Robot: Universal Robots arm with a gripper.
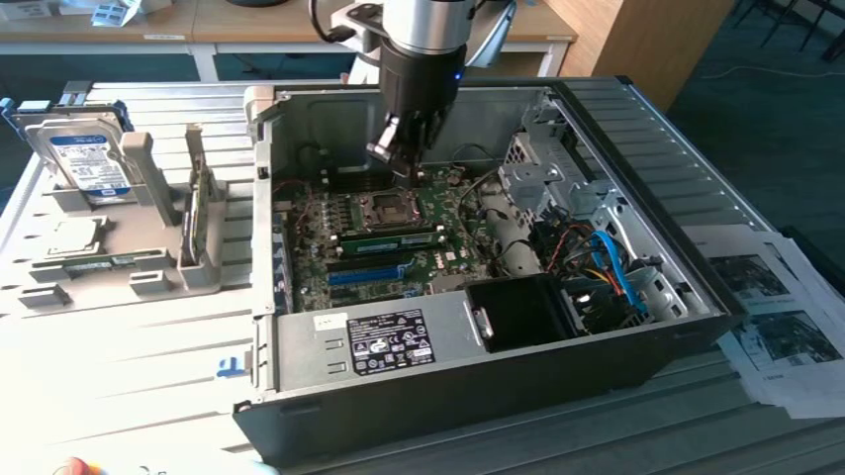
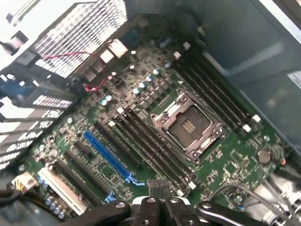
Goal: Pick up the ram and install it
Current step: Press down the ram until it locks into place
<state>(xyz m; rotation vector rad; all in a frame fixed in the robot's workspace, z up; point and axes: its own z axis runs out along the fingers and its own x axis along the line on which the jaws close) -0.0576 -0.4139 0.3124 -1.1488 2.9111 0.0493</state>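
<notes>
Open computer case [image 1: 502, 327] lies on its side on the slatted bench, motherboard [image 1: 383, 242] facing up; the arm reaches down into it from above. Gripper [image 1: 396, 148] hangs inside the case over the far part of the board, fingers pressed together with no gap, nothing pinched between them and nothing touched. In the wrist view the shut fingertips [image 2: 160, 207] sit above the board, with the empty CPU socket [image 2: 188, 125] just ahead of them and the dark memory slots running alongside it. The ram [image 1: 392, 238] is already seated on the board below and just nearer the camera than the gripper, a green stick standing on edge in its slot beside the socket; gripper is clear of it. Long blue slot [image 2: 107, 155] lies further out to one side of the fingers. Well off toward the exterior view's left, outside the case, a grey parts holder [image 1: 119, 247] carries a hard drive [image 1: 83, 158] standing upright.
</notes>
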